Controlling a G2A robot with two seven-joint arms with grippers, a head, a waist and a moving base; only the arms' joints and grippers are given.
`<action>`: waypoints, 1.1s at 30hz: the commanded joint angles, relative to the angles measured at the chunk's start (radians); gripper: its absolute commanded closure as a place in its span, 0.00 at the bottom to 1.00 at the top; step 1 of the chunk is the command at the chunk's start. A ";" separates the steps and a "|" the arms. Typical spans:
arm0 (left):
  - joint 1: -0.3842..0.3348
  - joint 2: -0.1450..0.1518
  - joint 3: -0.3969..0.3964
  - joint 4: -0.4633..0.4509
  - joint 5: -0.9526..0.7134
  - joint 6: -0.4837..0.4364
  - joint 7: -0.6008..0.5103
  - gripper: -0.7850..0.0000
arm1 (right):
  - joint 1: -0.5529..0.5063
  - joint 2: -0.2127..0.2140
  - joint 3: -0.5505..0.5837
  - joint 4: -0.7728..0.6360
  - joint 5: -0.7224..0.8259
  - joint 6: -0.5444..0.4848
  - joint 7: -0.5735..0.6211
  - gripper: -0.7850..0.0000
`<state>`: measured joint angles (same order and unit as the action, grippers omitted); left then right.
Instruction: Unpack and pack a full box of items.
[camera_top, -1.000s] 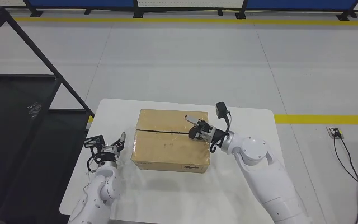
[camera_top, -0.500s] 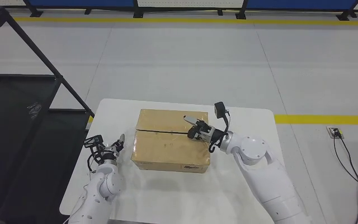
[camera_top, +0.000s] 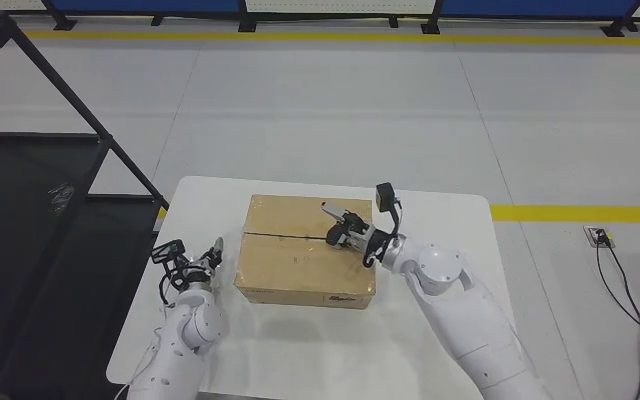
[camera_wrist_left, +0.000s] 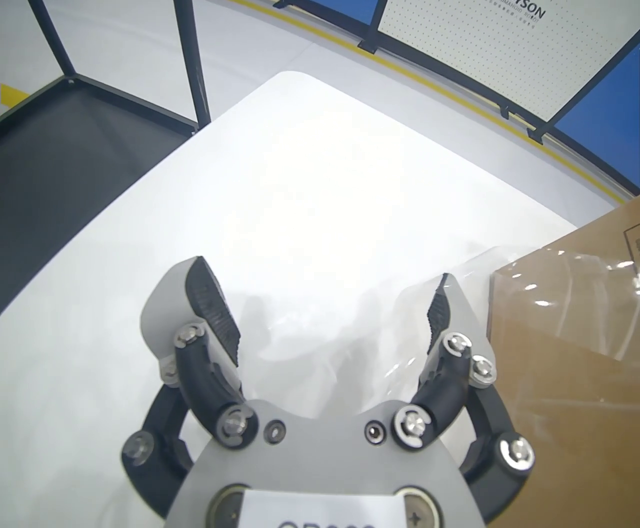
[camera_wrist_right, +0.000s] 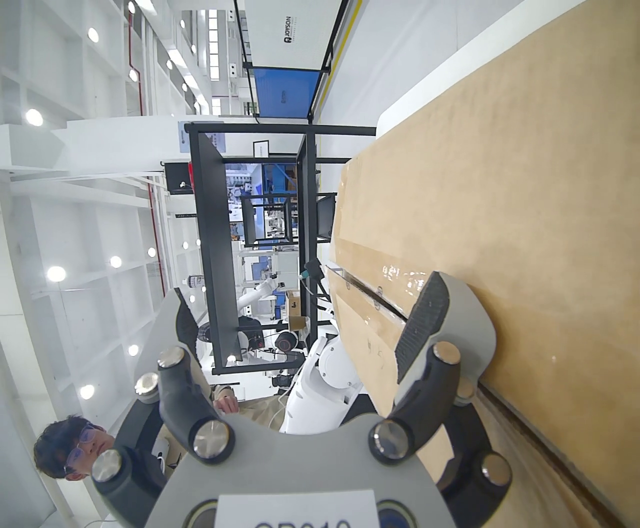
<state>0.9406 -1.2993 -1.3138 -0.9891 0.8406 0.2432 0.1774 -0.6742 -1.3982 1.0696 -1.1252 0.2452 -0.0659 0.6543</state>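
Count first: one cardboard box (camera_top: 300, 265), one table (camera_top: 300, 350), two grippers. Box shut, flaps down, one seam (camera_top: 290, 236) across the top, glossy clear tape (camera_wrist_left: 550, 280) over its corner. Placed well in from the table's right edge, nearer the far edge than the near one, a strip of bare top along the left edge.

Right gripper (camera_top: 337, 224) over the box top by the right end of the seam, jaws apart, nothing between them. One finger (camera_wrist_right: 425, 320) low against the cardboard beside the seam; touching or just above, cannot tell.

Left gripper (camera_wrist_left: 320, 285) low over the table near the left edge, just beside the box's left side, jaws wide apart and empty.

Hidden or cut off: box contents, under the closed flaps. Near edge of the table cut off in the top view. Most of the box out of frame in the left wrist view, just one taped corner there.

Surface: white, smooth, rounded corners. Room: pale grey floor (camera_top: 330, 110), yellow line (camera_top: 560, 212) to the right, black frame (camera_wrist_left: 190, 65) off the table's left side, blue panels (camera_top: 150, 6) along the far end.
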 joint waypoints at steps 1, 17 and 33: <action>-0.002 -0.003 0.002 0.000 0.001 0.003 0.004 0.00 | 0.009 -0.007 -0.018 0.014 0.003 -0.007 -0.012 0.00; -0.013 -0.021 0.008 0.017 0.000 0.015 0.011 0.00 | 0.067 -0.054 -0.113 0.111 0.017 -0.061 -0.049 0.00; 0.000 -0.034 -0.004 0.006 -0.006 0.019 0.019 0.00 | 0.126 -0.108 -0.198 0.217 -0.004 -0.101 -0.093 0.00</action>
<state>0.9400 -1.3322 -1.3180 -0.9843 0.8351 0.2620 0.1980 -0.5512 -1.5035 0.8732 -0.9163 0.2396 -0.1629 0.5582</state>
